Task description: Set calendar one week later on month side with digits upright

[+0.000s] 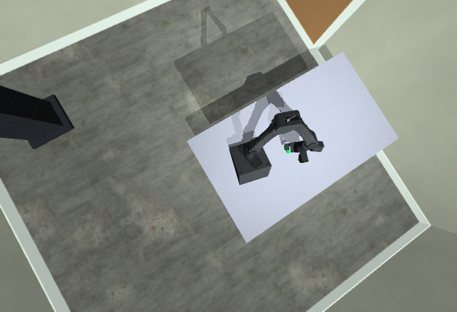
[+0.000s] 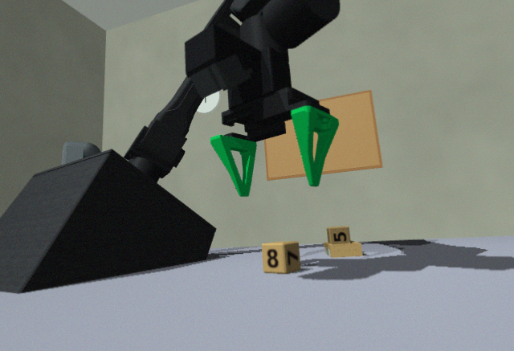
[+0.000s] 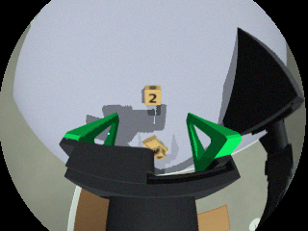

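Observation:
My gripper (image 2: 278,188) hangs open and empty well above the table, its green fingers wide apart; it also shows in the wrist view (image 3: 153,118) and as a green spot in the overhead view (image 1: 287,149). A loose tan cube (image 2: 280,257) stands on the table below it, showing 8 and a sideways 7 on its sides. Behind it a low tan tray (image 2: 343,249) lies flat and holds the other cube (image 2: 338,234), which shows a sideways 5. In the wrist view a tan cube (image 3: 152,96) shows a 2, and a tan piece (image 3: 156,148) is partly hidden by the gripper body.
The arm's black base (image 2: 95,218) stands to the left of the cubes. An orange board (image 2: 324,135) hangs on the far wall. In the overhead view the arm (image 1: 284,131) covers the cubes and tray.

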`<state>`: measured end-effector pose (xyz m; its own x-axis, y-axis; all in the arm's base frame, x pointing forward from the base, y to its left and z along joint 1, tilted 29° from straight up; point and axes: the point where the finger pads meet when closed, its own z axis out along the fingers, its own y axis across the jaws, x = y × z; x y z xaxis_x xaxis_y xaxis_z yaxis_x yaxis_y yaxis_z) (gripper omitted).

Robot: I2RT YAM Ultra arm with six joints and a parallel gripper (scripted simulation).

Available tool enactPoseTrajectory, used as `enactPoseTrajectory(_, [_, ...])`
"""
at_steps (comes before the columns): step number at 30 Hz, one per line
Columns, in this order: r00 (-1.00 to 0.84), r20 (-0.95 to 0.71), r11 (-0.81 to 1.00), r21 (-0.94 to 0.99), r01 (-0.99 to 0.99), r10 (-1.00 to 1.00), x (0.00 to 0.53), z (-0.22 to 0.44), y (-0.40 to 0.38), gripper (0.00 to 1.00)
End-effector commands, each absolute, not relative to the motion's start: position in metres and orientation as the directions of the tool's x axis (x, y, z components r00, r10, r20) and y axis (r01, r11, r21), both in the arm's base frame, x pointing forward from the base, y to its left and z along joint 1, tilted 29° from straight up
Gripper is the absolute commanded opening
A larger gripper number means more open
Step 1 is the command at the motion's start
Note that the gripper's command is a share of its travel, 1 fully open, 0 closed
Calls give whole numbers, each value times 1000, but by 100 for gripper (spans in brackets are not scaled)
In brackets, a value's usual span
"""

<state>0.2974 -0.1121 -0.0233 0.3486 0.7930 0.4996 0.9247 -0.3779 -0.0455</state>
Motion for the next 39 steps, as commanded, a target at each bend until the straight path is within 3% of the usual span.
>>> enactPoseTrajectory(1, [350,476,-392,-12,920,807,301,-17,-121,100])
enactPoseTrajectory(19, [261,477,-311,28,950,839,300,-17,-120,100])
enactPoseTrajectory(39, [-362,370,257,305,917,855,299,-15,-119,100])
